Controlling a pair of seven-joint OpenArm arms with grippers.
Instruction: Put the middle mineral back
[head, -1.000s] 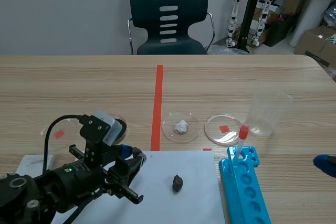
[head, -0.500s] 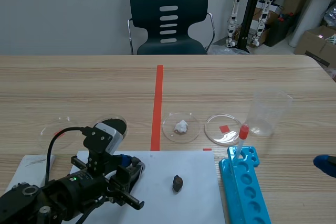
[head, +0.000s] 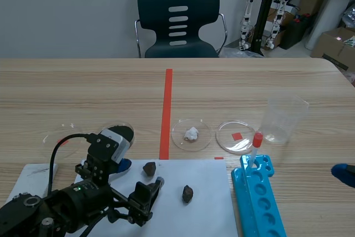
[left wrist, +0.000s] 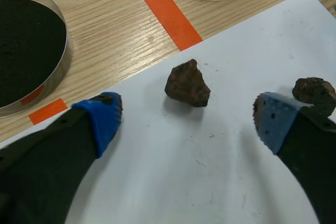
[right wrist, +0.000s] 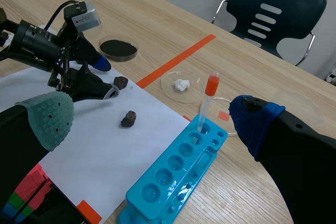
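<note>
Scene view, left gripper [head: 140,175]: low over the white paper [head: 205,215], fingers spread apart, holding nothing.
Scene view, brown rock [head: 148,169]: on the paper's far edge, in the gap between the fingers. It lies at ten o'clock from the dark rock [head: 188,193]. I take the brown one for the task's mineral, but that is not certain.
Scene view, petri dishes: one with a white lump [head: 176,137] sits at one o'clock from the brown rock; an empty one [head: 222,137] lies beyond it.
Left wrist view, brown rock [left wrist: 188,83]: at twelve o'clock from the left gripper [left wrist: 189,124], just ahead of the blue pads [left wrist: 105,121] and touching neither.
Left wrist view, doing it well: back away with the fingers open, leave the rock where it lies, and stay clear of the dark rock [left wrist: 314,91] beside the right-hand finger.
Right wrist view, right gripper [right wrist: 152,121]: fingers wide apart, empty, well apart from both rocks, beside the blue test-tube rack [right wrist: 173,177].
</note>
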